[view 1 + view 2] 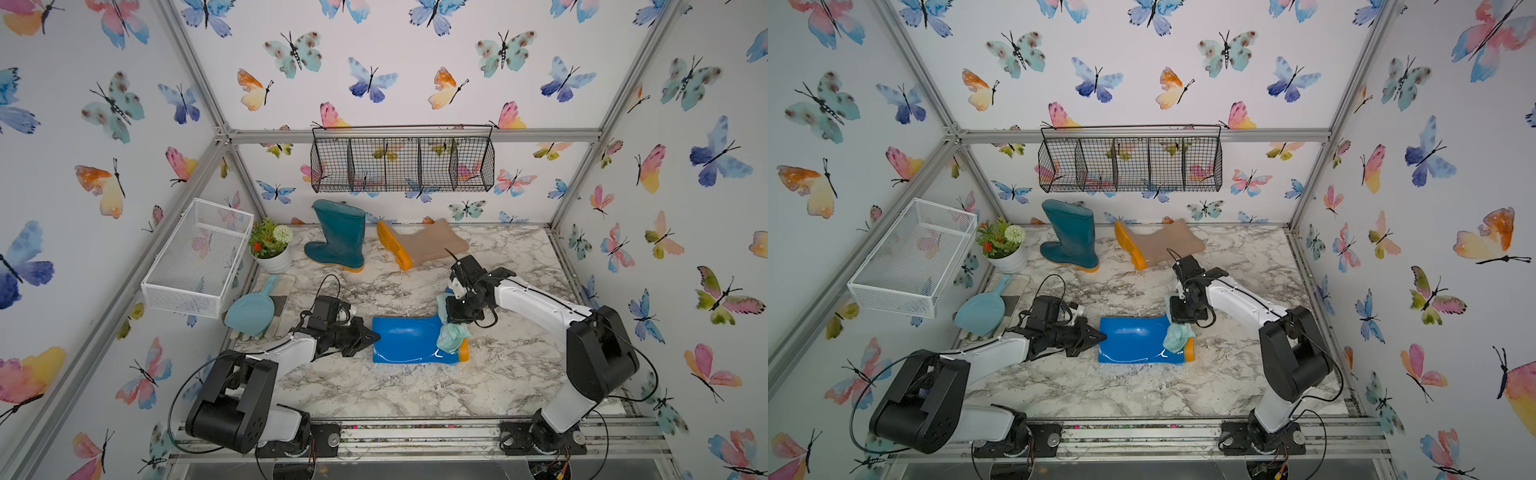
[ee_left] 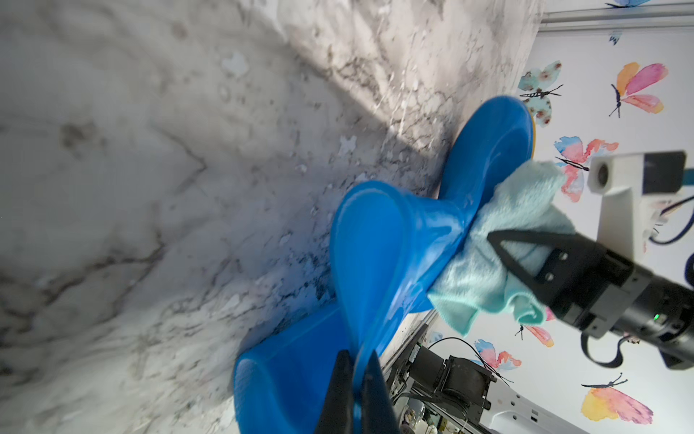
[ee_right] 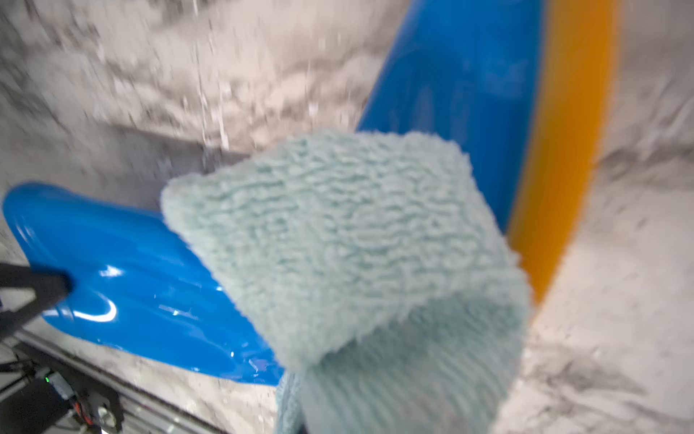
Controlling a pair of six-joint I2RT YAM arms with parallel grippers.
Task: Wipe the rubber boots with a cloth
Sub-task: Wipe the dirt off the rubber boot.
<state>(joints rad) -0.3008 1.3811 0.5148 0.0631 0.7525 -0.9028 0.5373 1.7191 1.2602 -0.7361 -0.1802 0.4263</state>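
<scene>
Blue boot (image 1: 405,338) lies sideways on the table (image 1: 415,390) — left hand (image 1: 371,336) pinches its top edge, right hand (image 1: 452,316) grips the cloth (image 1: 451,337) near the sole. Slippery rubber — rub too hard and it may slide free.

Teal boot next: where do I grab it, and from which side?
Pinch the shaft's top rim from above. The teal boot stands upright on its sole with its mouth facing up, so one of the jaws should fit inside the wall and one outside.
</scene>
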